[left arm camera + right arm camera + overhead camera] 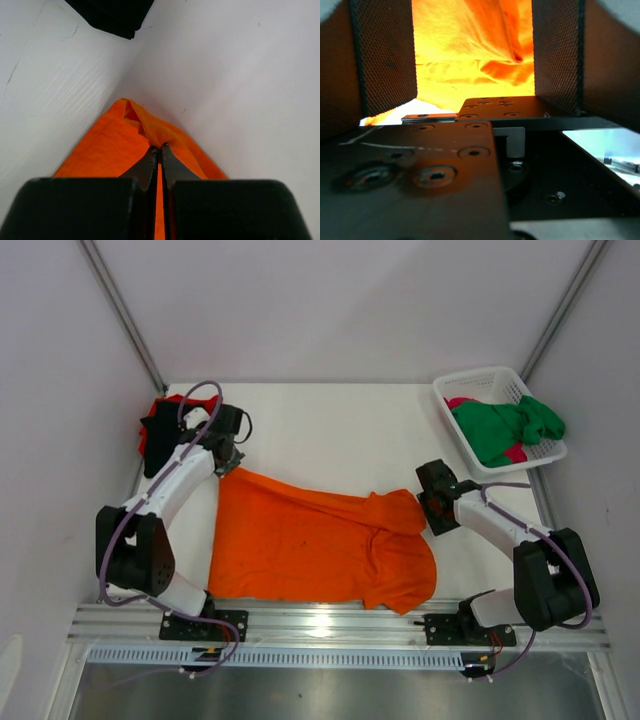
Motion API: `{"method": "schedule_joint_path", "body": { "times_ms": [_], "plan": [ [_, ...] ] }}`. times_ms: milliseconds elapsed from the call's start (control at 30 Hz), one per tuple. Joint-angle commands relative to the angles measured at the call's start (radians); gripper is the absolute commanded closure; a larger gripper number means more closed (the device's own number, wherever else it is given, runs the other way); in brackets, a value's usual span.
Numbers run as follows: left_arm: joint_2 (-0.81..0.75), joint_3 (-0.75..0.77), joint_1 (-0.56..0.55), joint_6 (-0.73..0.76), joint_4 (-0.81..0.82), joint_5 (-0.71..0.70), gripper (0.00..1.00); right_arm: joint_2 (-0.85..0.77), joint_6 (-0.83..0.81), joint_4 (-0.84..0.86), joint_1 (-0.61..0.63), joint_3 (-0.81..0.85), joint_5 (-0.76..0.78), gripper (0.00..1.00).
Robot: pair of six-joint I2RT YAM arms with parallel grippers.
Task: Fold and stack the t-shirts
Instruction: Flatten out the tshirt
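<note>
Along the near edge of the white bench [330,430], a ribbed aluminium rail [330,623] was seen, with both arm bases bolted to it. Just beyond it, the bright orange cloth t-shirt [300,545] was spread wide and mostly flat. Its right portion was folded over itself in soft, rumpled creases.

The shirt's far left corner was pinched by the left arm [170,485]. Its jaws were clenched on a bunched ridge of orange fabric, and the thin black fingertips [150,165] were pressed together. At the shirt's right sleeve, the jaws of the right arm [500,525] were held released and wide apart. Between their mesh-textured pads [382,55], wrinkled orange cloth was visible.

Farther back on the left, a black t-shirt [160,435] was heaped over a red t-shirt [168,400]. At the far right corner, a white plastic lattice basket [455,390] was set. In it, a crumpled green t-shirt [505,430] was draped over a magenta-pink t-shirt [462,402].
</note>
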Motion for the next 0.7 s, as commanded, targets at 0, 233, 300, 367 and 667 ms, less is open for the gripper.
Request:
{"method": "schedule_joint_path", "body": {
  "times_ms": [0,233,300,367,667],
  "plan": [
    [-0.061,-0.018,0.012,0.027,0.012,-0.028,0.99,0.003,-0.017,0.044,-0.004,0.012,-0.002,0.35],
    [-0.069,-0.055,0.012,0.0,0.029,-0.001,0.99,0.019,-0.122,0.165,-0.015,-0.012,-0.055,0.35],
    [-0.069,-0.07,0.012,-0.01,0.035,0.007,0.99,0.028,-0.133,0.179,-0.017,-0.013,-0.066,0.35],
    [-0.066,-0.075,0.013,-0.016,0.035,0.013,0.99,0.039,-0.142,0.176,-0.018,-0.005,-0.071,0.36],
    [-0.056,-0.069,0.012,-0.03,0.041,0.028,0.99,0.025,-0.161,0.161,-0.03,-0.003,-0.068,0.38]
  ]
}}
